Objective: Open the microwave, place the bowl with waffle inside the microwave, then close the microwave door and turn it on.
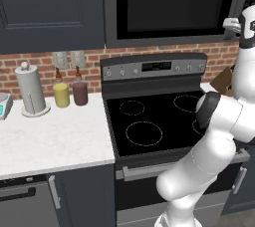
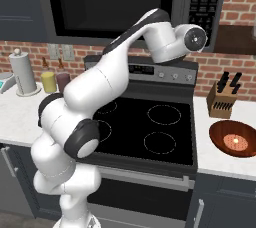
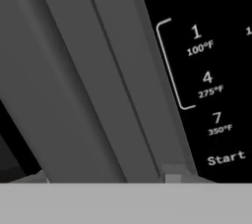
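Hand view sits pressed close against the microwave [image 3: 113, 70], looking along a gray vertical bar of the microwave door [image 3: 59, 80] with the black button panel [image 3: 211, 75] just to one side of it; the keys read 1, 4, 7 and Start. Of the pincer I can make out no more than a broad gray band across the bottom edge and two small gray tips at the foot of that bar, so I cannot tell whether it stands wide, narrow or closed on anything.

Right base view has the white arm [image 2: 100, 87] reaching up from the lower left, its wrist [image 2: 192, 38] level with the seam between the door's dark glass and the button panel [image 2: 206, 2] of the microwave [image 2: 125, 2]. The door lies flush with the front (no gap shows along its frame).

Well below the hand and off to its right, the reddish-brown bowl [image 2: 235, 138] rests on the white counter [image 2: 220, 159] with the orange-tan waffle [image 2: 235, 142] lying in it. A wooden knife block [image 2: 223, 97] stands just behind the bowl. Directly beneath the hand spreads the black stove top [image 2: 150, 127].

Left base view puts a paper towel roll [image 1: 31, 91] and two jars [image 1: 70, 93] far to the hand's left, on the counter beyond the stove [image 1: 154, 116].
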### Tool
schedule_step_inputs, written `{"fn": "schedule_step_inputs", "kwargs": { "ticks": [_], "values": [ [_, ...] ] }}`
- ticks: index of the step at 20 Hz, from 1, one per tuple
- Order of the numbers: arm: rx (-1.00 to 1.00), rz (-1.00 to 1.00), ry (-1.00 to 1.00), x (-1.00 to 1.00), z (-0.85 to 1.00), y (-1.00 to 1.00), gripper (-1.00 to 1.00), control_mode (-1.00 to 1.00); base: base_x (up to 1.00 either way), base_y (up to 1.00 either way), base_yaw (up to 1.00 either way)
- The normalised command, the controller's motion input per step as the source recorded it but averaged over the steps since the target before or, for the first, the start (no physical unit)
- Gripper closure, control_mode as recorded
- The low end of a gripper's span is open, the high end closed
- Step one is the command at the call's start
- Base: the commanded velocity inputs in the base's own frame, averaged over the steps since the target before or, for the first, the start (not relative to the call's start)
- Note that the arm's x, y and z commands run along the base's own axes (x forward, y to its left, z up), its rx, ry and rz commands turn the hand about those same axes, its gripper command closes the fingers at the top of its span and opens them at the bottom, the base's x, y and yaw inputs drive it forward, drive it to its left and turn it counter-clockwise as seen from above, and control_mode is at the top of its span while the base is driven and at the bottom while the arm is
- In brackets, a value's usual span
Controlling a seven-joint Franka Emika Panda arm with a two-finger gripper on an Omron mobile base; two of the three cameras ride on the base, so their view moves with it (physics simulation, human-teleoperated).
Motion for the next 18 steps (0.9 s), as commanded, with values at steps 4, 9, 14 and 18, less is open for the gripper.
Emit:
{"fn": "schedule_step_inputs", "kwargs": {
  "ticks": [4, 9, 14, 18],
  "values": [
    [0.0, 0.0, 0.0, -0.21, 0.0, 0.1, 1.0, -1.0, 0.0, 0.0, 0.0],
    [0.0, 0.0, 0.0, -0.64, 0.0, 0.17, 1.0, -1.0, 0.0, 0.0, 0.0],
    [-0.01, -0.04, 0.0, -0.99, 0.0, 0.23, 1.0, -1.0, 0.0, 0.0, 0.0],
    [-0.03, -0.2, 0.0, -1.0, 0.08, 0.29, 1.0, -1.0, 0.0, 0.0, 0.0]
  ]
}}
